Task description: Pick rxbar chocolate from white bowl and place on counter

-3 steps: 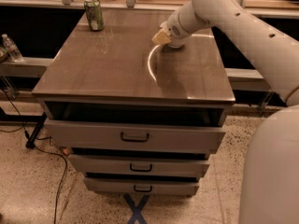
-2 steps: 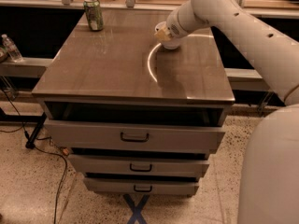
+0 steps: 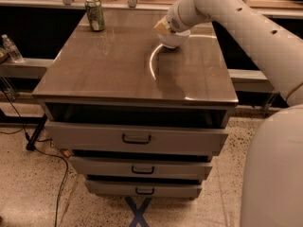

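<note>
The white bowl (image 3: 173, 39) stands on the far right part of the counter (image 3: 123, 65). My gripper (image 3: 162, 27) hangs right over the bowl's left rim, at the end of the white arm that reaches in from the right. The arm covers most of the bowl's inside. The rxbar chocolate is hidden from view.
A green drink can (image 3: 95, 13) stands upright at the counter's far left corner. The cabinet has three handled drawers (image 3: 136, 139) below the top. A water bottle (image 3: 11, 48) stands on a low shelf to the left. Cables run over the floor at lower left.
My gripper has moved a little back and up over the bowl's left rim. The bowl and can have not moved.
</note>
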{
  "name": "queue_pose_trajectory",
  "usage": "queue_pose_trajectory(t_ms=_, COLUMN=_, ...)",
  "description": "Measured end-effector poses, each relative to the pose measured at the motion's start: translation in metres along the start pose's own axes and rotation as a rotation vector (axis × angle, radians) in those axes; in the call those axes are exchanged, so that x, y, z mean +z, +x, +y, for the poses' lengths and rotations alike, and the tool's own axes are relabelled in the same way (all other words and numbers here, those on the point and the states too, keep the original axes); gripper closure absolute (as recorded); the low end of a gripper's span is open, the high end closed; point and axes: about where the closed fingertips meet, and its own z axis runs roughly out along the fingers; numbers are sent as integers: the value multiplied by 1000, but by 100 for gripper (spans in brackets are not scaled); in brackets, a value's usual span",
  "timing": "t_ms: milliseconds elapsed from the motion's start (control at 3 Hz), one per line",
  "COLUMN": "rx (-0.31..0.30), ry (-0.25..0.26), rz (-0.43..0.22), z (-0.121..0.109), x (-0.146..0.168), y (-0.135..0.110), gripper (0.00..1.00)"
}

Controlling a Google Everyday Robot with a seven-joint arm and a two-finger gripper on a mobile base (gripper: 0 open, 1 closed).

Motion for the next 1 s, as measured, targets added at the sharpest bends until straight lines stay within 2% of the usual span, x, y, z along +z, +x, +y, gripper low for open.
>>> queue_pose_trajectory(t_ms=333, rx=-14, ry=4, rz=-21, z=-2, x=-9, y=-12, gripper=100)
queue_pose_trajectory(t_ms=667, rx=-19, ry=-19, rz=-25, z=3, x=-16, y=-13, gripper=81)
queue_pose_trajectory(t_ms=1000, rx=-23, ry=-41, rz=-30, z=8, x=-24, y=-12, gripper=78)
